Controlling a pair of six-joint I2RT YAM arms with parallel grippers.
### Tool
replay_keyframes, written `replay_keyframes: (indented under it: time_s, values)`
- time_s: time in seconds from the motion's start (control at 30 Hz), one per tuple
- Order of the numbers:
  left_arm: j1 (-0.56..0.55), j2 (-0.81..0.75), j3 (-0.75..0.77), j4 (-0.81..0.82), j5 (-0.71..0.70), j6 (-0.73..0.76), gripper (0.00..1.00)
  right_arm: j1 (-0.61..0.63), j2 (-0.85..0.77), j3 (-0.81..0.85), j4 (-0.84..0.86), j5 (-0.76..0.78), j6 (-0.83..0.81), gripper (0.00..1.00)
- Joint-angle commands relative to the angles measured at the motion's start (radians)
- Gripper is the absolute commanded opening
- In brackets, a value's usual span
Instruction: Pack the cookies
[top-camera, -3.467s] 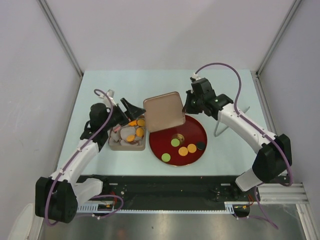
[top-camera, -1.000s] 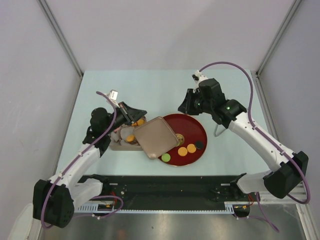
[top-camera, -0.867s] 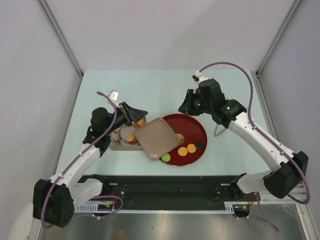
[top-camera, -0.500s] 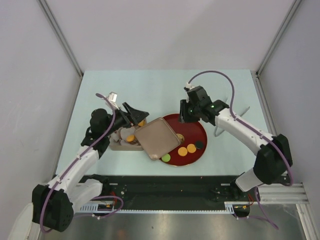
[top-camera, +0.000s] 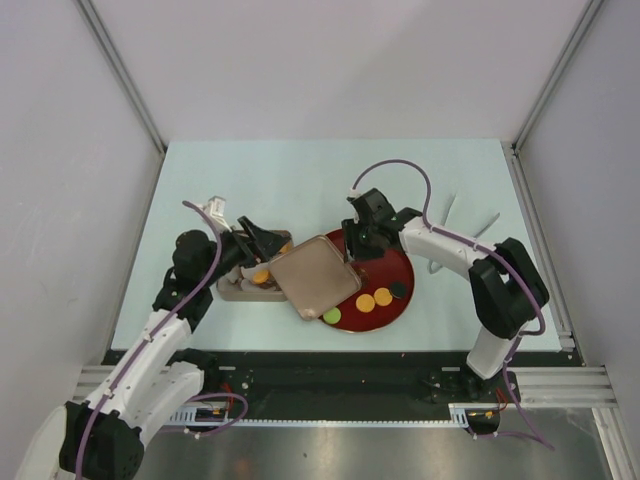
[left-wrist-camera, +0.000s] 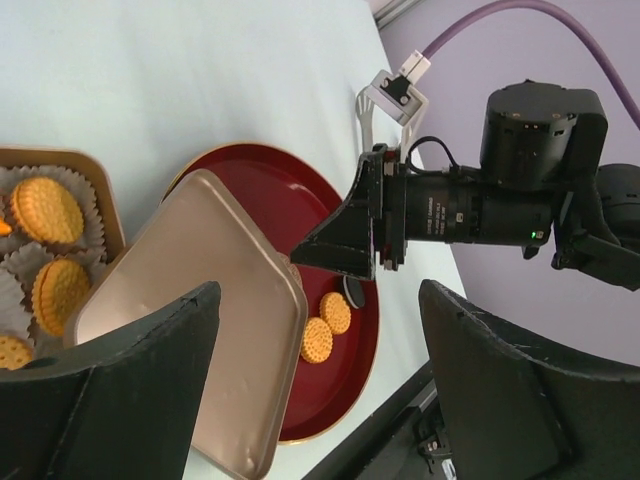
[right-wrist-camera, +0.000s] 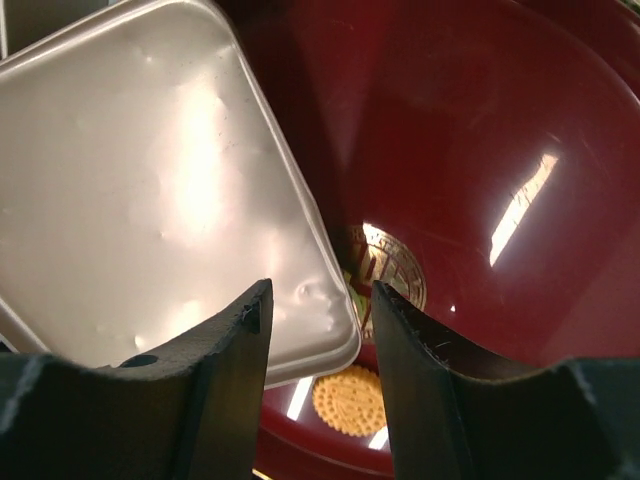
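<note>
cookies (top-camera: 366, 301) look like small ridged sandwich biscuits: my read is light, stiff, brittle at the rim, and likely to skate on a glossy surface. Pinch across the diameter, fingers straight down on either side, light squeeze. They lie flat, so there's no edge to get under

Where they are:
- red plate (top-camera: 395, 262), centre right of the top view: four loose ones in its lower part. There's a green one right at the lid's lower corner, then two orange, then a black one furthest right
- box (top-camera: 228, 293), left of the plate: several orange ones sitting in white paper cups (left-wrist-camera: 22, 258). I can't count them, the lid hides the right side

The tan lid (top-camera: 315, 277) is off the box and lies skewed, bridging the box's right edge and the plate's left part. It blocks access to the open cups, so I reckon it needs shifting before any more go in

left gripper (top-camera: 268, 240): over the box, fingers spread wide, nothing between them
right gripper (right-wrist-camera: 320, 292): low over the plate's upper left. Fingers are parted and straddle the lid's corner, with a gap visible, so it isn't clamping the lid
</note>
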Motion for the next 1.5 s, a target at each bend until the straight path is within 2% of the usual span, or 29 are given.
replay_keyframes:
  time_s: [0.0, 0.2, 0.3, 0.6, 0.7, 0.87, 1.13, 1.47]
  values:
    - [-0.004, -0.017, -0.013, -0.015, -0.016, 0.023, 0.85, 0.001, 0.052, 0.004, 0.074, -0.029, -0.015, 0.49]
    - [-0.004, -0.017, -0.013, -0.018, -0.016, 0.023, 0.85, -0.002, 0.088, 0.002, 0.138, -0.029, -0.022, 0.47]
    - [-0.004, -0.017, -0.016, -0.025, -0.017, 0.026, 0.85, -0.003, 0.114, -0.001, 0.159, -0.043, -0.017, 0.43]
    - [-0.002, -0.017, -0.02, -0.03, -0.022, 0.029, 0.85, -0.003, 0.137, -0.016, 0.179, -0.058, -0.009, 0.15]
    - [-0.004, -0.019, -0.019, -0.03, -0.022, 0.026, 0.85, -0.003, 0.12, -0.024, 0.176, -0.047, -0.009, 0.0]
    - [-0.004, -0.022, -0.016, -0.035, -0.025, 0.026, 0.85, -0.005, 0.03, -0.028, 0.153, -0.017, 0.001, 0.0]
    - [-0.002, -0.011, 0.027, -0.042, -0.039, 0.029, 0.86, -0.012, -0.205, -0.007, 0.069, 0.015, 0.021, 0.0]
    - [-0.004, 0.011, 0.104, -0.062, -0.079, 0.051, 0.89, -0.012, -0.32, 0.048, -0.049, 0.052, 0.031, 0.0]
